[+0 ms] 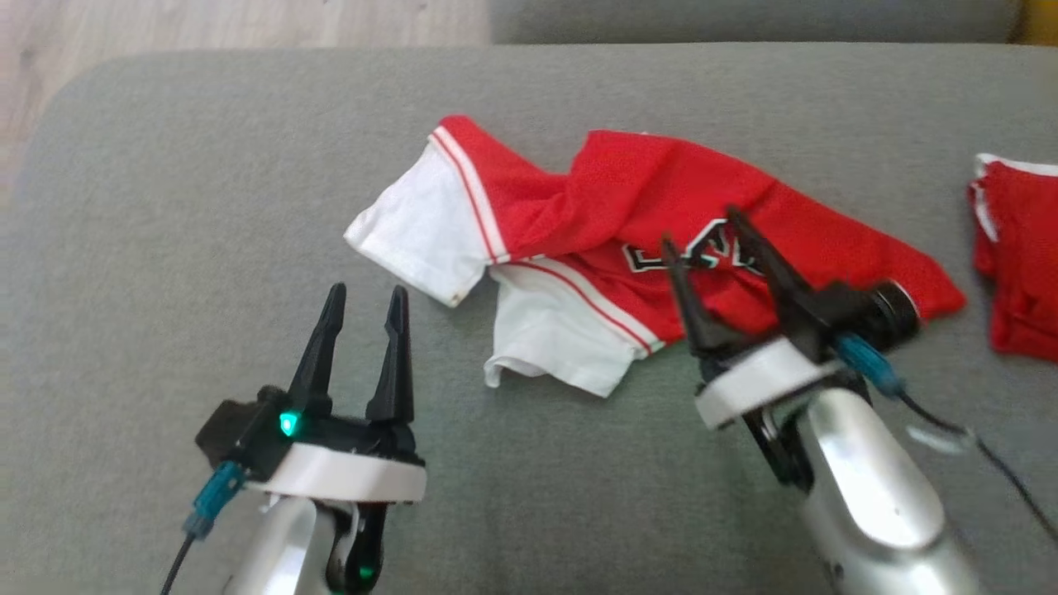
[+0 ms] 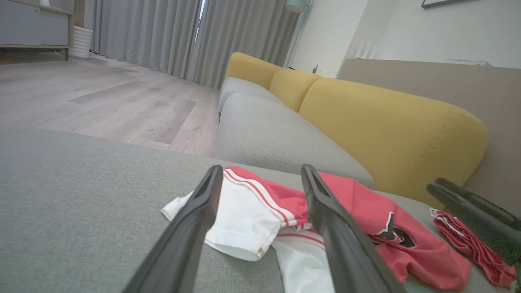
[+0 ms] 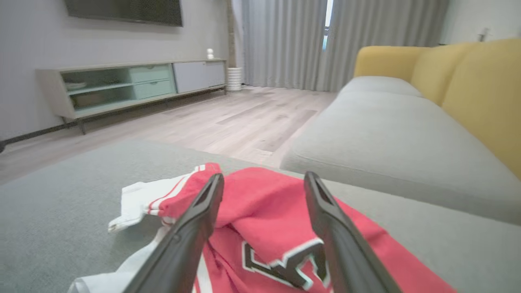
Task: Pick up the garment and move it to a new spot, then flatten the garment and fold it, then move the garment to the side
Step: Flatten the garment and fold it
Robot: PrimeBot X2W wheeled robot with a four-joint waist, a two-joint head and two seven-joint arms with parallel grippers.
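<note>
The garment [image 1: 628,240] is a red jersey with white sleeves and black lettering, lying crumpled on the grey cushion [image 1: 207,207]. My right gripper [image 1: 701,228] hovers open over its lettered lower part, fingers apart with nothing between them. In the right wrist view the garment [image 3: 264,211] lies just beyond those open fingers. My left gripper [image 1: 364,293] stands open on the bare cushion, short of the white sleeve [image 1: 421,231]. From the left wrist the garment [image 2: 260,207] shows between and past the spread fingers.
A second red cloth [image 1: 1021,256] lies at the cushion's right edge. Beyond the cushion are a grey sofa seat [image 2: 268,134] with yellow backrests [image 2: 386,126], wooden floor [image 3: 228,118] and a low cabinet [image 3: 122,85].
</note>
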